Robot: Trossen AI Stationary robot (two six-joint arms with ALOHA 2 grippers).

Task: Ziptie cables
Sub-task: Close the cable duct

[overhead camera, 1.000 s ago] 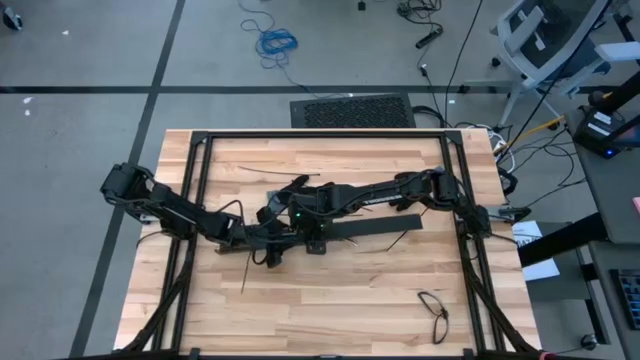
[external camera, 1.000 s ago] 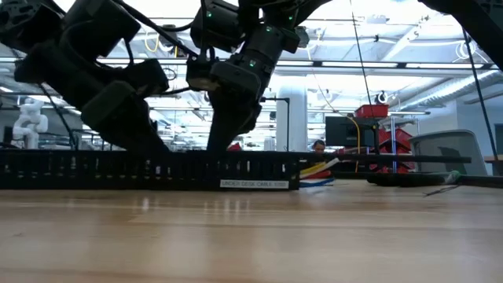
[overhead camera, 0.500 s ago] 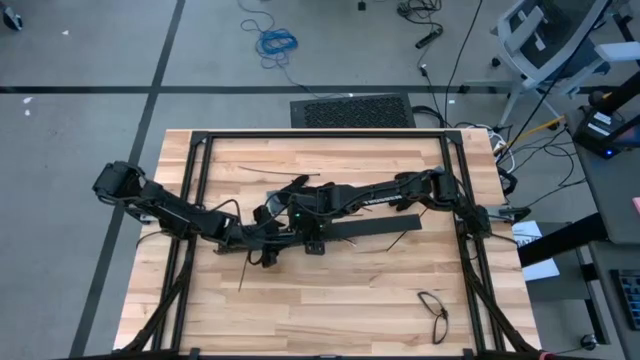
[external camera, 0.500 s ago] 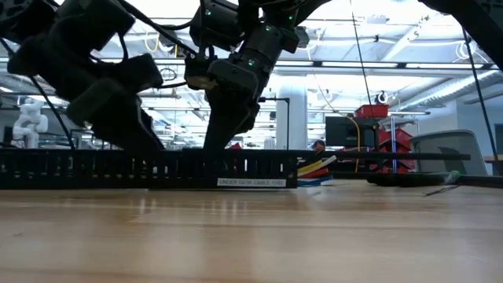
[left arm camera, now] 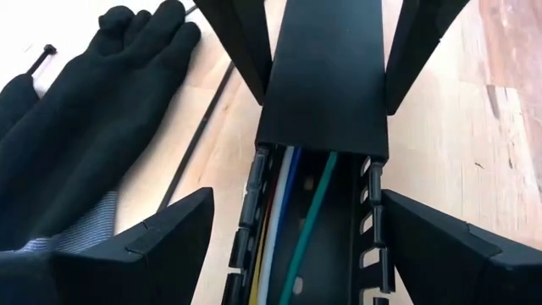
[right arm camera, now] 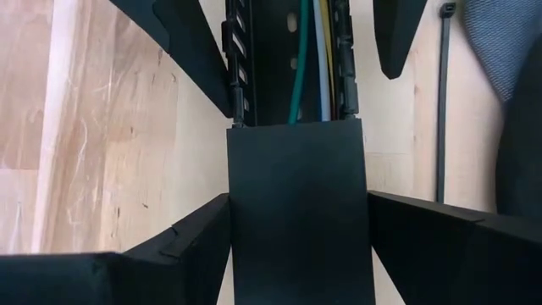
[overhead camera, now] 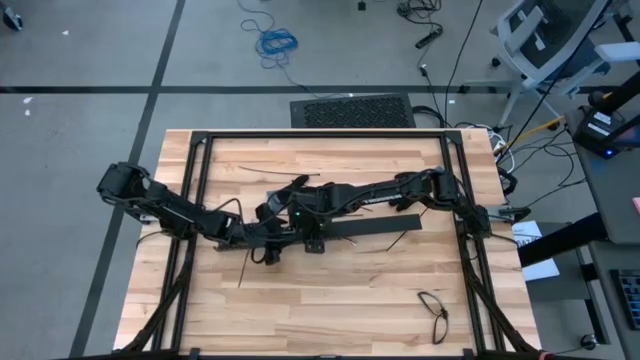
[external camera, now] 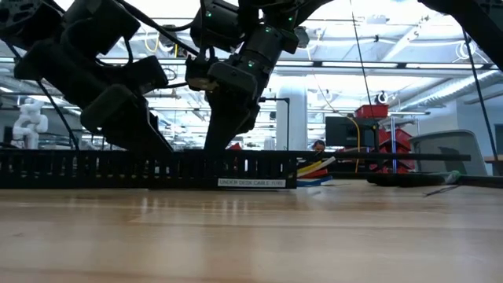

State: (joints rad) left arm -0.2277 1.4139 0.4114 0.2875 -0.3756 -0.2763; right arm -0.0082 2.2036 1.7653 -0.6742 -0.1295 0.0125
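The long black slotted bar (overhead camera: 365,228) lies flat on the table. In its open channel run the cables (left arm camera: 292,212), green, white, yellow and blue; their ends stick out of the bar's end (external camera: 318,168). A smooth black cover (right arm camera: 296,195) sits on one stretch of the bar. My right gripper (right arm camera: 298,199) is closed across that cover. My left gripper (left arm camera: 296,203) faces it from the other side, open. Its fingers stand on either side of the uncovered channel; whether one of them touches the wall I cannot tell. My right gripper pinches the bar's cover between its two fingers, one on each long side (right arm camera: 241,212), near the cover's end where the cables come out. The fingers slant down from above and lie across the bar. The bar rests flat on the table.
Thin black zip ties lie loose on the wood (overhead camera: 243,272) (right arm camera: 441,102) (overhead camera: 270,172). A black glove-like cloth (left arm camera: 85,127) lies beside the bar. A black cable loop (overhead camera: 433,312) lies near the front right. A black frame (overhead camera: 320,133) rims the table.
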